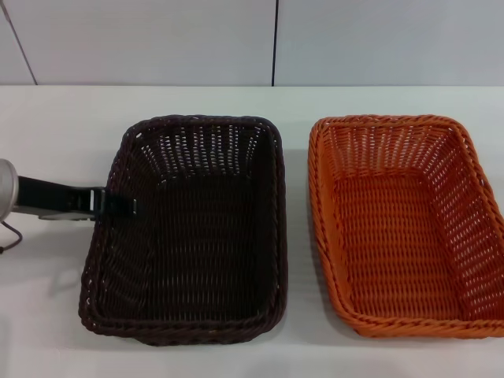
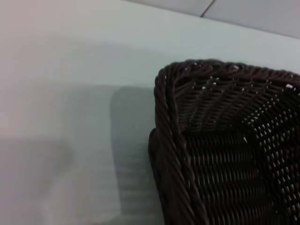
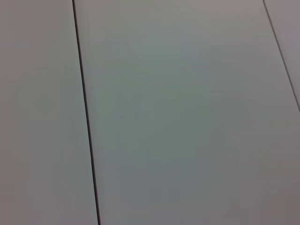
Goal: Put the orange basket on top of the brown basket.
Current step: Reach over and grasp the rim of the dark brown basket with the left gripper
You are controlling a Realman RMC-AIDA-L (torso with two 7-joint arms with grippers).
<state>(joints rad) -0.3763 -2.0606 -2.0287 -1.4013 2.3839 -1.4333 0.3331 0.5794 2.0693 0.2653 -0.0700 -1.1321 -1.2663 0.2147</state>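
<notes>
The brown basket [image 1: 193, 236] sits on the white table, left of centre in the head view. To its right, a narrow gap away, stands the orange basket [image 1: 402, 228], its right rim reaching the picture's edge. Both are upright and hold nothing. My left gripper [image 1: 126, 207] reaches in from the left at the brown basket's left rim, about halfway along that side. The left wrist view shows one corner of the brown basket [image 2: 225, 154] close up. My right gripper is out of view; the right wrist view shows only a pale panelled surface.
The white table [image 1: 47, 126] runs back to a pale wall [image 1: 157, 39] with dark vertical seams. Bare table lies left of the brown basket and along the front edge.
</notes>
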